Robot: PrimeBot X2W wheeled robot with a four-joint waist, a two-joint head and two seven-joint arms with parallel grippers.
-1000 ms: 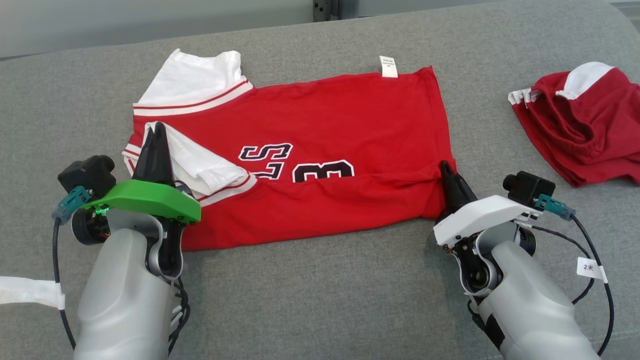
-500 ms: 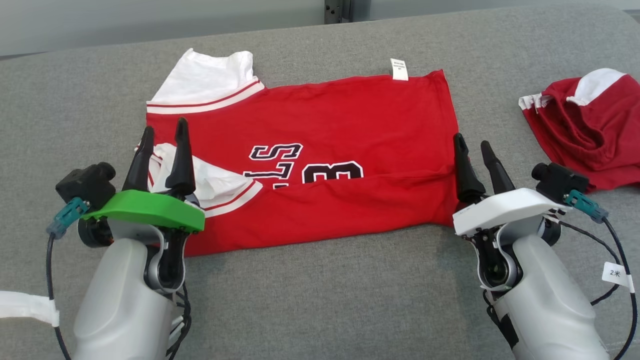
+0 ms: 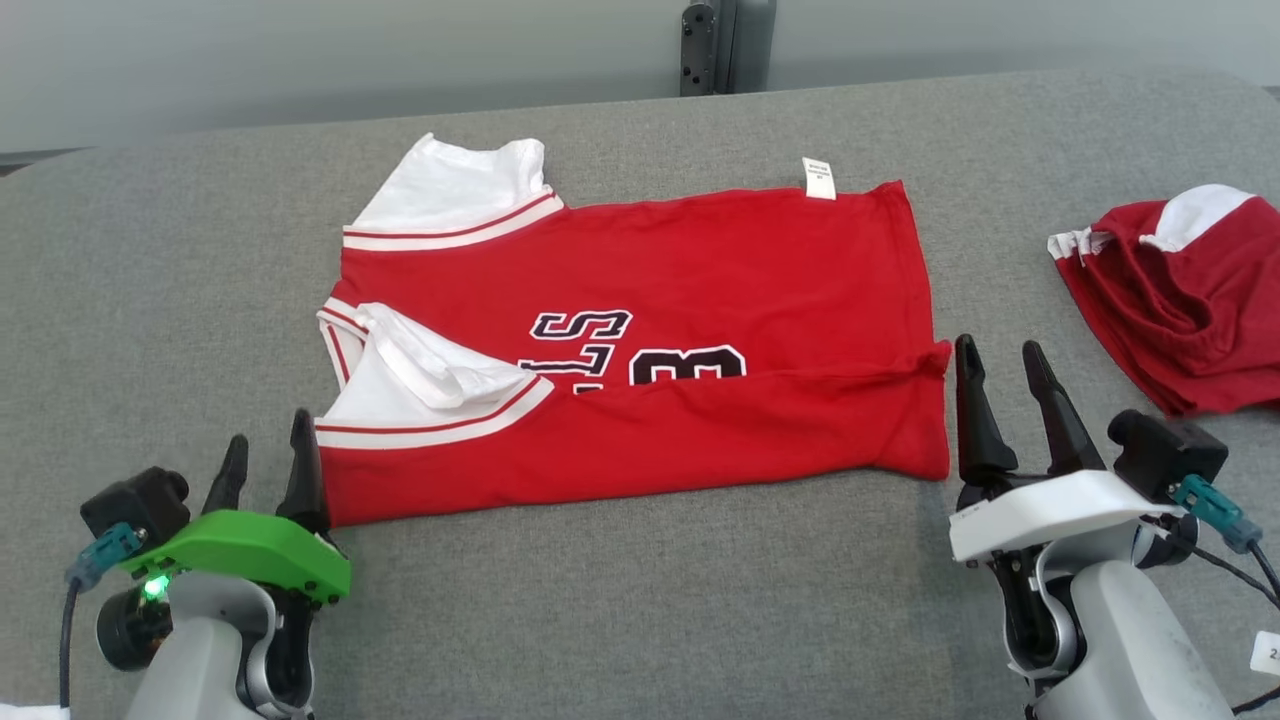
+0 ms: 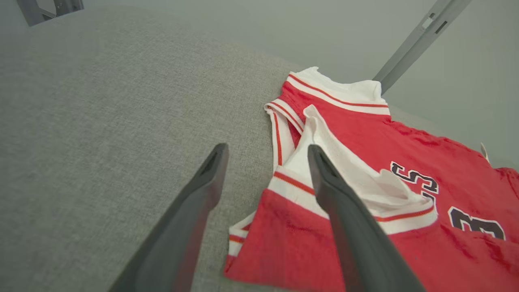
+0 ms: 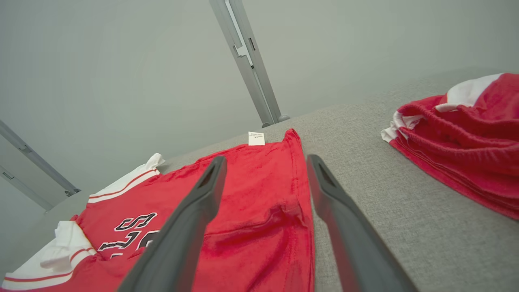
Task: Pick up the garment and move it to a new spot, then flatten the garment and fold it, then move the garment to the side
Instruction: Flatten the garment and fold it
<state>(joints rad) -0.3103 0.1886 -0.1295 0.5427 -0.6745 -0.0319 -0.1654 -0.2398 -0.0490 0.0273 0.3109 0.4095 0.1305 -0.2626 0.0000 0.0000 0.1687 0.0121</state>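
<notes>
– Garment [image 3: 640,270] position, for your notes?
– Red jersey lying flat on the gray cushion [image 3: 640,600], near edge folded up over the number, white sleeve [image 3: 420,375] on top at its left end.
– And your grippers?
– Left gripper [image 3: 268,430]: fingers spread, nothing held, at the jersey's near-left corner. Right gripper [image 3: 998,345]: fingers spread, nothing held, just beside the near-right corner. Second red garment [image 3: 1180,300] sits bunched, well apart on your right.

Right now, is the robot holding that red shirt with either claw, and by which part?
Nothing is held. The left gripper and right gripper both stand open, no cloth between their fingers; the red jersey lies free.
</notes>
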